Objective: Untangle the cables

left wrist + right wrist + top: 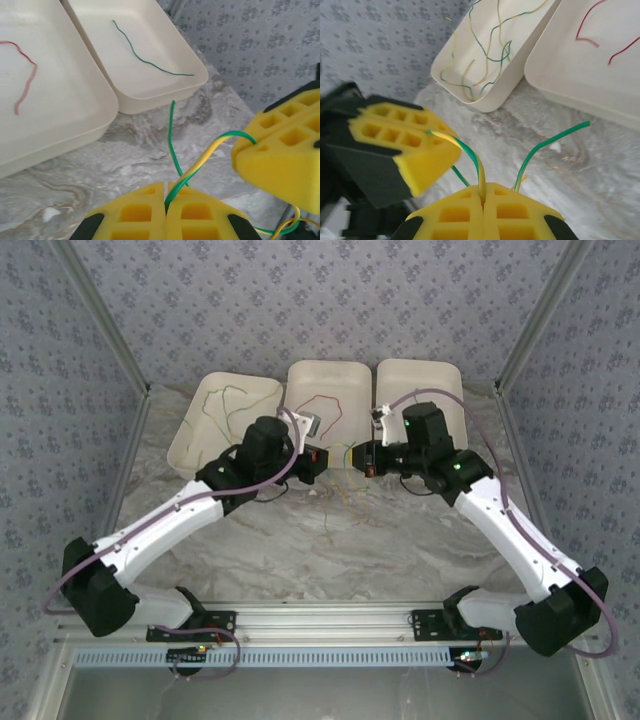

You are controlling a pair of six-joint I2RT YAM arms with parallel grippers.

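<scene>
Now | left gripper (pixel 165 195) clamped shut on green-and-yellow cables (pixel 200 160) | right gripper (pixel 482 194) pinching seemingly the same strands | grippers face-to-face, likely to draw them apart.

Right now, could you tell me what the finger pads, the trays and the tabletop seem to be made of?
Finger pads: probably soft yellow foam or rubber, matte, with moulded square pockets. Trays: likely thin moulded plastic or pulp, off-white, smooth with rounded rims. Tabletop: marble-look grey veining, possibly a printed laminate.
</scene>
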